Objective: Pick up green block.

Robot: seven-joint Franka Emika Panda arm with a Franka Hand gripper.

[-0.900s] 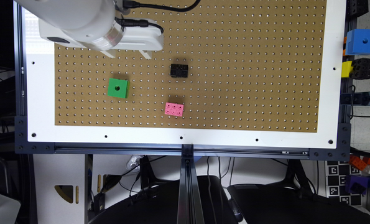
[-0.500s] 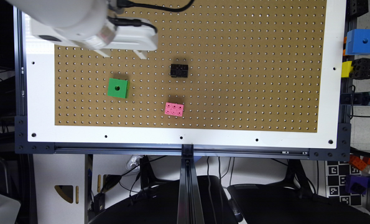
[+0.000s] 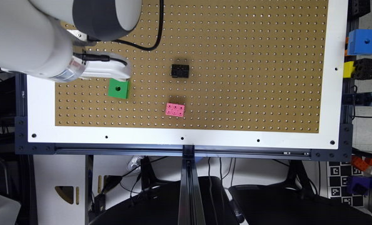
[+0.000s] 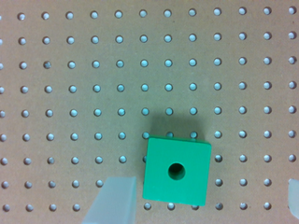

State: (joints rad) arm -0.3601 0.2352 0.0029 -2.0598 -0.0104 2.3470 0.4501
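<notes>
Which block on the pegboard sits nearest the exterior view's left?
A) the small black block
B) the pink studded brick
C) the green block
C: the green block lies further toward the exterior view's left than the black block and the pink brick.

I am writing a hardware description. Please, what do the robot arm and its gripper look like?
The arm has glossy white rounded shells with a dark grey joint band and a silver metal ring at the wrist. A black cable loops beside it. The gripper is white, with pale translucent fingertips.
</notes>
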